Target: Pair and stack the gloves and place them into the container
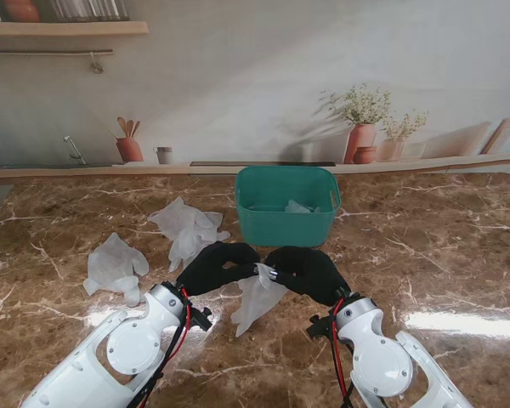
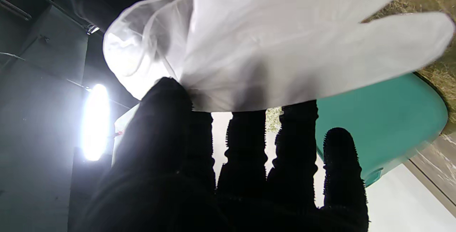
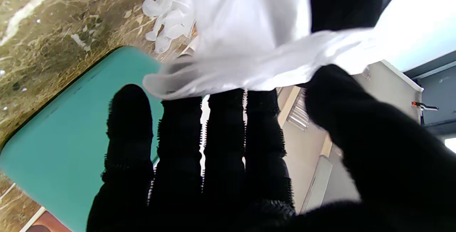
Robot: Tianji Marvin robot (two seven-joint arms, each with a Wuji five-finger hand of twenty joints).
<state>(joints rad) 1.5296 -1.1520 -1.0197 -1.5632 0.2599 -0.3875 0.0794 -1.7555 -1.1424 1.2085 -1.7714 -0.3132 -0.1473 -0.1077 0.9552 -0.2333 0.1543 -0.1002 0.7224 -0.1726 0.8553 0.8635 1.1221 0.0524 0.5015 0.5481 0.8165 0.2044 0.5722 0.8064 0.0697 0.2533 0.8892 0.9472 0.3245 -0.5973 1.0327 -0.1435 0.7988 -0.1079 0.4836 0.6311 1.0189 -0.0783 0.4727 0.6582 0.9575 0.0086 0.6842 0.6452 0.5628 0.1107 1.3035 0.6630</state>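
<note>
both our black-gloved hands, left hand [image 1: 214, 265] and right hand [image 1: 310, 269], meet over the brown marbled table [image 1: 442, 255], each pinched on the cuff end of the thin white disposable glove [image 1: 257, 299], which hangs between them with its fingers drooping toward us. we judge we hold it by two points to keep it spread for stacking or dropping. just beyond sits the teal plastic container [image 1: 287, 223], something pale already inside. two more crumpled white gloves [image 1: 187, 229] [image 1: 115, 268] lie to the left, still unpaired.
</note>
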